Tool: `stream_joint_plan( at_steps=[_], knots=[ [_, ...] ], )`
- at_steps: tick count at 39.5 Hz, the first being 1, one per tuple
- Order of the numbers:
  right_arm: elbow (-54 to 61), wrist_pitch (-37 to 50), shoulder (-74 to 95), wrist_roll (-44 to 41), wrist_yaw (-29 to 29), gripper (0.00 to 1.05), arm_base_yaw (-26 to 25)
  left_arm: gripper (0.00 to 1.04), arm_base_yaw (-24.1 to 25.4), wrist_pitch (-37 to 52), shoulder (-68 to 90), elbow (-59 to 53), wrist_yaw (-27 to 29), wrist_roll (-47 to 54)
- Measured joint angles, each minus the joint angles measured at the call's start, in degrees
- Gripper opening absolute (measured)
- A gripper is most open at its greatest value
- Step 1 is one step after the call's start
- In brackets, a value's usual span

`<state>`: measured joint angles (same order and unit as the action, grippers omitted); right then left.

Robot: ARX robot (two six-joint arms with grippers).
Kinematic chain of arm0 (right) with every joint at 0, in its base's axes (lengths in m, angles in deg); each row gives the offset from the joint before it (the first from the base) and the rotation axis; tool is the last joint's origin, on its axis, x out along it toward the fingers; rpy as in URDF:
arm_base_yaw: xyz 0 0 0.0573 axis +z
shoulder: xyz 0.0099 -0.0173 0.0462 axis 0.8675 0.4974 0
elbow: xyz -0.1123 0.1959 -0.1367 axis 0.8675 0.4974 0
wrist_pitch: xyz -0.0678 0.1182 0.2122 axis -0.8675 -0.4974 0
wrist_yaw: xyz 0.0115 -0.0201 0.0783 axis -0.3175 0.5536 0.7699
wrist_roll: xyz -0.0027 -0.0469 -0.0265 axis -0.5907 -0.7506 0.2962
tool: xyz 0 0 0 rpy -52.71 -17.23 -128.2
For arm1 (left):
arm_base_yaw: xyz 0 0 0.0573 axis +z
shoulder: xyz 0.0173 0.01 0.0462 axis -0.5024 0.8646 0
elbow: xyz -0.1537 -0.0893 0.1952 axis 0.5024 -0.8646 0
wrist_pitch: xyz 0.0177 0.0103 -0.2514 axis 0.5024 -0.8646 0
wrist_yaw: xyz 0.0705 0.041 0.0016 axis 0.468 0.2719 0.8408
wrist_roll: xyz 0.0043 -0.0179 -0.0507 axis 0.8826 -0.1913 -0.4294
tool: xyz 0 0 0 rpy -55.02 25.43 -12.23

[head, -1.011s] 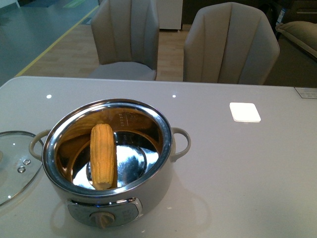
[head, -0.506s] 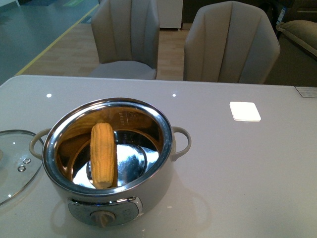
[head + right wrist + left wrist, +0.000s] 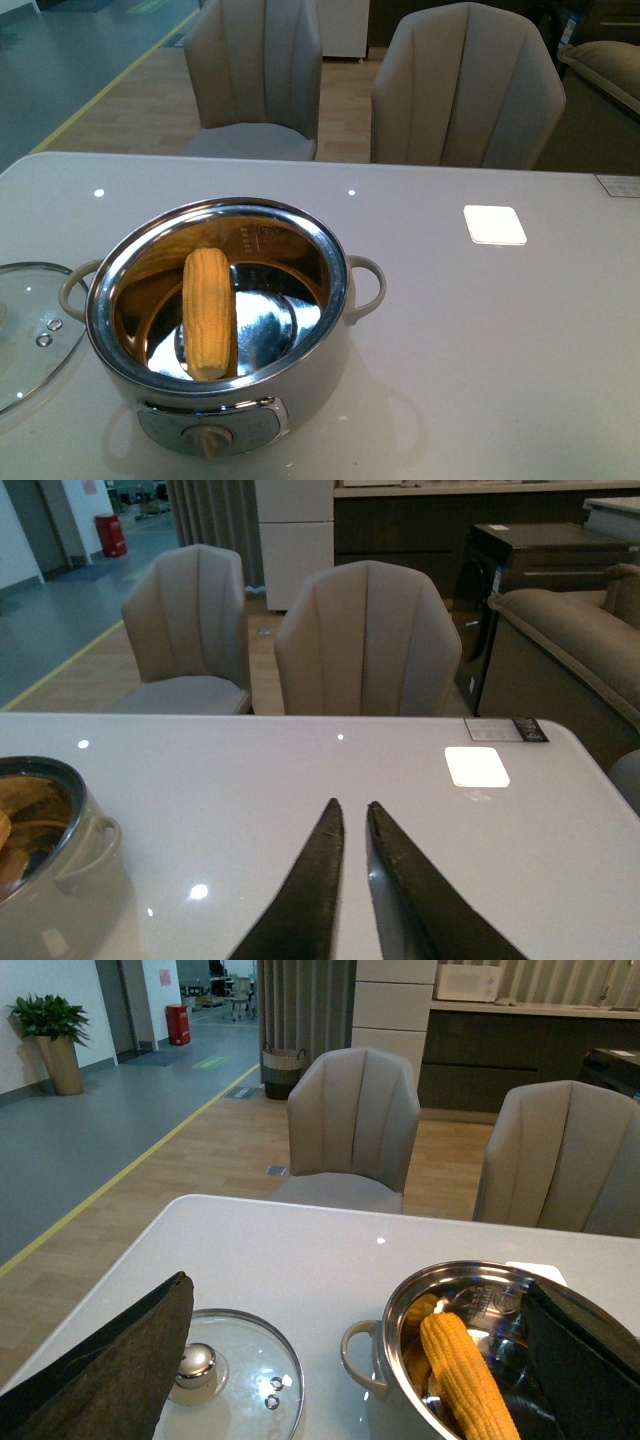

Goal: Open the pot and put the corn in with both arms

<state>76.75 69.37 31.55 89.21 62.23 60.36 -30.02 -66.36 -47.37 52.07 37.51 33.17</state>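
Note:
The cream-white pot [image 3: 312, 395] stands lidless near the table's front edge, left of centre. The yellow corn [image 3: 209, 312] lies inside its steel bowl, leaning on the far wall. Neither arm shows in the front view. In the left wrist view my left gripper [image 3: 357, 1282] hangs open and empty, one finger [image 3: 110, 1360] over the lid side, the other [image 3: 585, 1350] over the pot [image 3: 398, 1310] and corn [image 3: 465, 1375]. My right gripper [image 3: 353, 805] is slightly open and empty above bare table, to the right of the pot [image 3: 60, 880].
The glass lid [image 3: 25, 330] with its steel knob [image 3: 196, 1362] lies flat on the table just left of the pot. A white square reflection shows at the back right. Two beige chairs [image 3: 255, 80] [image 3: 465, 90] stand behind the table's far edge.

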Motion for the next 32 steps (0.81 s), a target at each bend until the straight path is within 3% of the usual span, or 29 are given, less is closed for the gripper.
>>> stream_joint_plan(
  at_steps=[18,32],
  knots=[
    [0.0,0.0,0.0,0.0,0.0,0.97,0.0,0.98,0.0,0.0,0.0,0.0,0.0,0.0],
    [0.0,0.0,0.0,0.0,0.0,0.96,0.0,0.98,0.0,0.0,0.0,0.0,0.0,0.0]
  ],
)
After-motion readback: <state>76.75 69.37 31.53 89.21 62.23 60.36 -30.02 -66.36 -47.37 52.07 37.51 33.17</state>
